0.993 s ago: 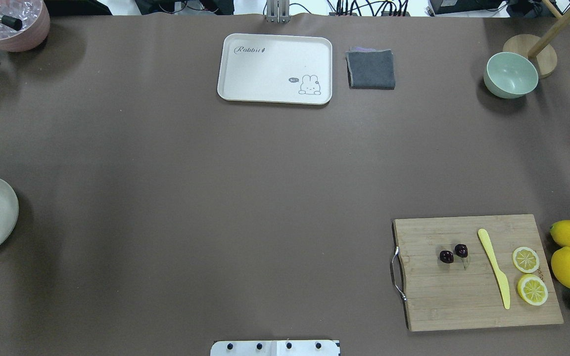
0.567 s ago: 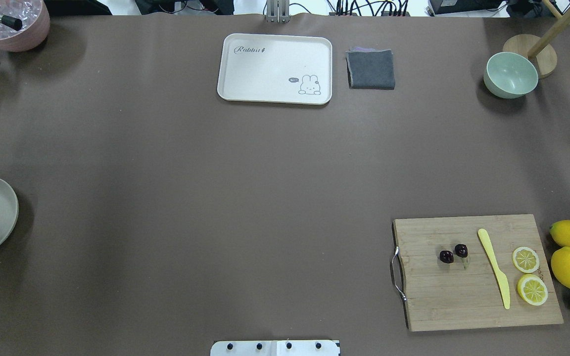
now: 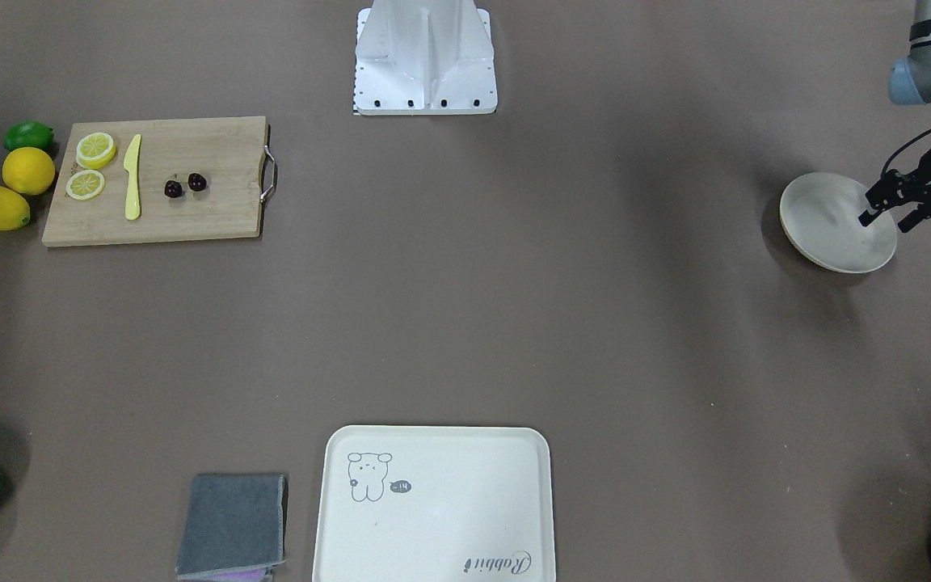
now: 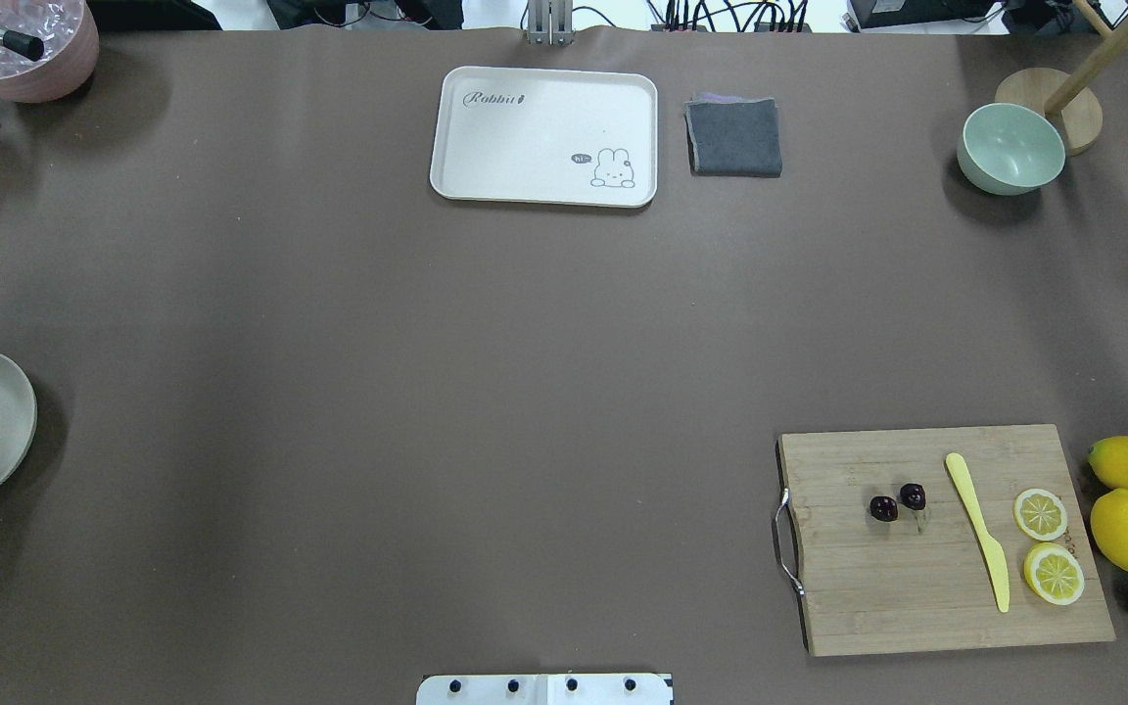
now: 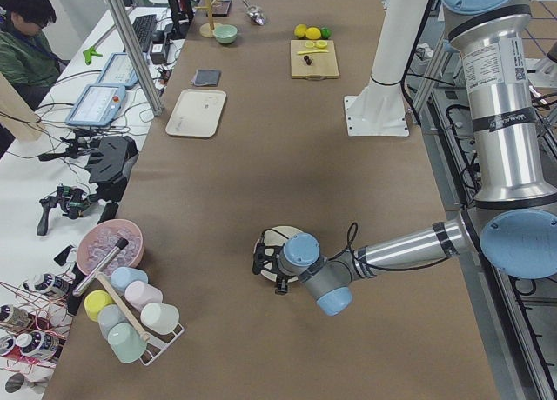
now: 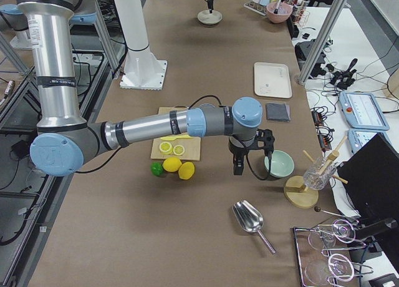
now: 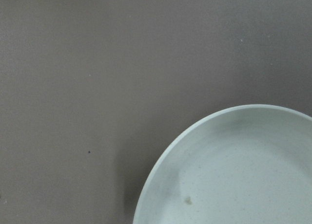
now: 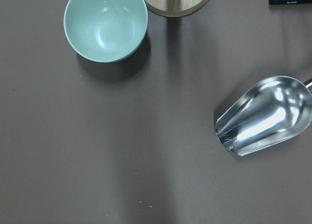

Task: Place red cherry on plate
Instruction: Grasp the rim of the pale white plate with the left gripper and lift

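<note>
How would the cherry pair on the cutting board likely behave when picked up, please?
The red cherry looks small, round and glossy, so it may slip or roll on the cutting board. Only a thin stem seems to join the two, so one would probably dangle. Being so tiny, it is likely light.

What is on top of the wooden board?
The red cherry, a yellow knife and two lemon slices lie on the wooden board. Nothing else covers its top; whatever is under it stays hidden.
</note>
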Robot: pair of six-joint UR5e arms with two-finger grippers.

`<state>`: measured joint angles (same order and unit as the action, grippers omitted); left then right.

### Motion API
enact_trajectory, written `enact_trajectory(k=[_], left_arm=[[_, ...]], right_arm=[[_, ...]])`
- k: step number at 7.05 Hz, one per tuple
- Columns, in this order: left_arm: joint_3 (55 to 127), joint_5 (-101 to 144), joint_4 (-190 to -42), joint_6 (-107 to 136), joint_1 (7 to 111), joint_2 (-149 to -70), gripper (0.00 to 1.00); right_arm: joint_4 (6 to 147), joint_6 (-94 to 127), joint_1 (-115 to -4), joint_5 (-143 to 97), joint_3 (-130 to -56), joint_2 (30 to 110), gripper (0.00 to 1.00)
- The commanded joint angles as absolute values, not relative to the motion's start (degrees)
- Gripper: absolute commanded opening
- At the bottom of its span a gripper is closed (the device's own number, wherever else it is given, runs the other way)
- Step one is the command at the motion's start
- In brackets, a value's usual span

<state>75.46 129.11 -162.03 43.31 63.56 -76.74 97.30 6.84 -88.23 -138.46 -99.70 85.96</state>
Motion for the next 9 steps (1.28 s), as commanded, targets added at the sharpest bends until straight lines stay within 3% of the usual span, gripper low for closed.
enact_trajectory(k=[1, 2, 6, 9], left_arm=[[73.75, 129.29, -165.13, 43.07, 63.28, -76.73, 0.23], [73.39, 129.64, -165.76, 43.07, 63.28, -76.73, 0.00], [73.83, 144.68, -165.15, 43.15, 67.20, -77.25, 0.00], [78.99, 150.73, -153.60, 48.04, 71.10, -86.96, 0.00]], right_arm=[[97.29, 6.86, -88.24, -138.43, -99.84, 85.96, 1.00], [97.29, 6.86, -88.16, -138.43, -99.93, 85.96, 1.00], [97.29, 6.86, -88.15, -138.43, -100.11, 85.96, 1.00], [97.29, 6.42, -88.15, -138.60, -100.11, 85.96, 1.00]])
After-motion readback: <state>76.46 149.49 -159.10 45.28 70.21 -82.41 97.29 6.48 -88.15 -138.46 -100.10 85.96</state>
